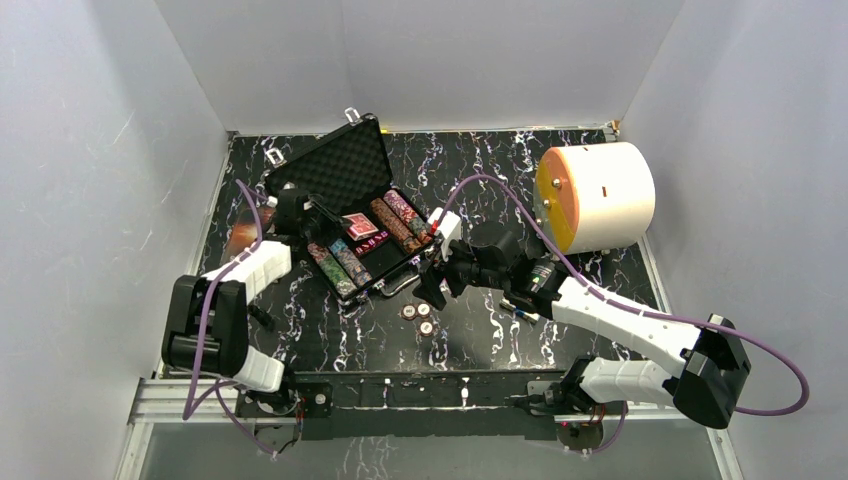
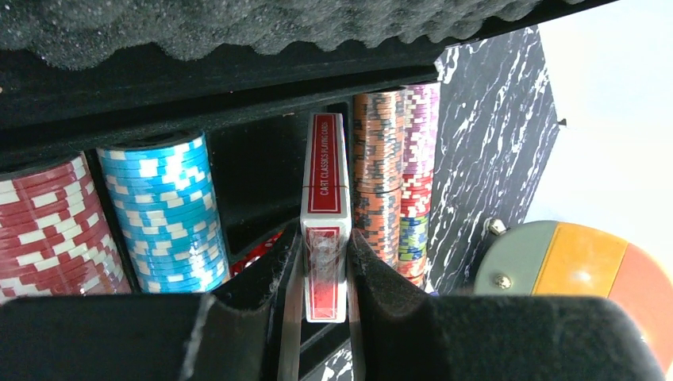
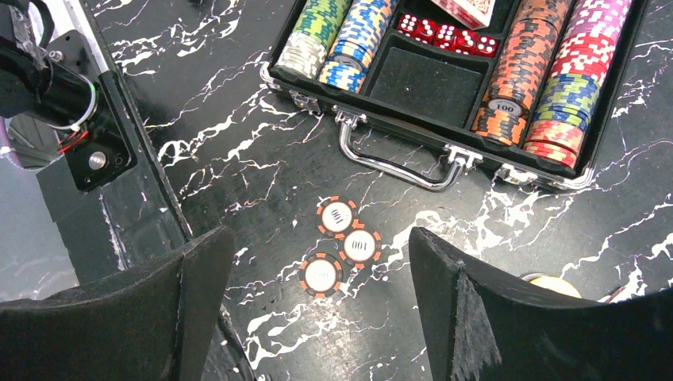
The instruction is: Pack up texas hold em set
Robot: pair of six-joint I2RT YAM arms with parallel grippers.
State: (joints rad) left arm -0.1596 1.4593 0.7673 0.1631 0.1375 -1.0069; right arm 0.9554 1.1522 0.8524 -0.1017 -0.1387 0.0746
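Top external view: a small black case [image 1: 352,262] is seen lying open on the far left part of the marbled table [image 1: 330,345]. Its foam-lined lid [image 1: 330,165] is raised toward the back wall. Rows of poker chips [image 1: 340,262] are laid in the troughs on both sides of the tray.

The left gripper [image 2: 325,274] is held over the middle of the case. In the left wrist view its two padded fingers are closed on the near end of a red card deck [image 2: 325,171]. The deck is held with its broad face up, between a blue chip row and an orange one. Whether the deck touches the tray floor cannot be told.

The right gripper [image 3: 321,278] is held just in front of the case, and its jaws are spread wide with nothing between them. Directly below it, three loose chips [image 3: 340,244] lie flat on the table in a tight cluster, touching one another, near the silver handle [image 3: 397,165] but apart from it.

In the right wrist view, a line of red dice [image 3: 444,36] is seen in the centre compartment, beside the deck.

A white cylinder [image 1: 610,190] with an orange face lies on its side at the far right, well apart from the case.
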